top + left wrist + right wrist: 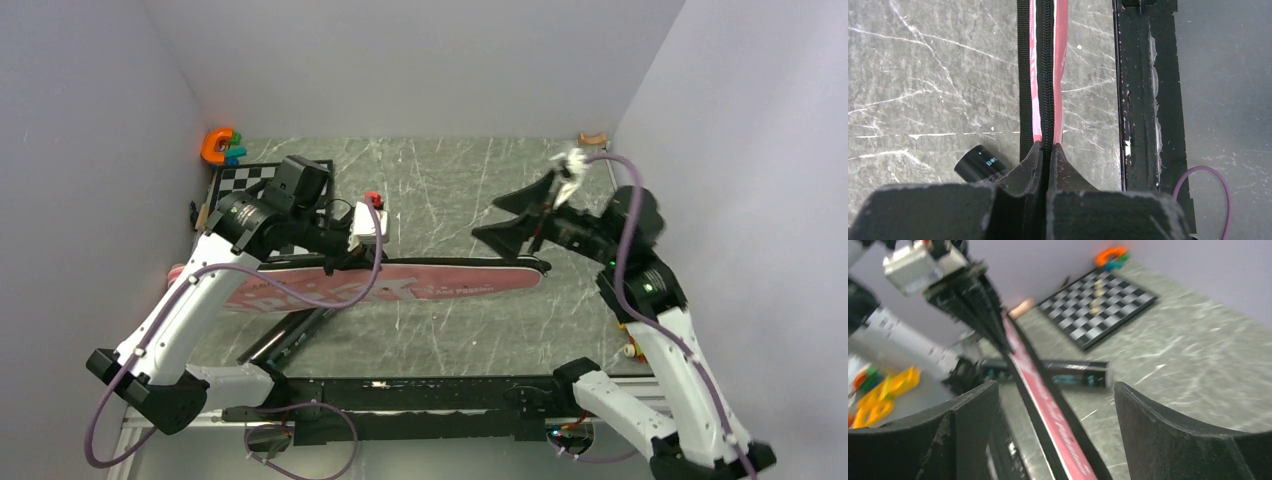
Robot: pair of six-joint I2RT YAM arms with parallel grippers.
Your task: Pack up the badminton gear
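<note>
The pink bag (pixel 420 282) lettered "SPORT" hangs in the air over the table. My left gripper (pixel 332 264) is shut on its upper zippered edge; in the left wrist view the fingertips (pixel 1049 149) pinch the black zipper strip of the bag (pixel 1060 75). My right gripper (pixel 508 220) is open and empty above the bag's narrow right end; the bag (pixel 1048 410) runs below between its spread fingers (pixel 1168 430). The black tube (pixel 290 335) lies under the bag's left part, and shows in the wrist views (pixel 979 164) (pixel 1073 374). Rackets and shuttlecocks are out of view.
The chessboard (pixel 250 180) and orange U-shaped toy (pixel 218 146) sit at the back left, also in the right wrist view (pixel 1098 305) (pixel 1113 255). A black rail (pixel 1143 100) runs along the near edge. Yellow pieces (pixel 888 390) lie at that view's left.
</note>
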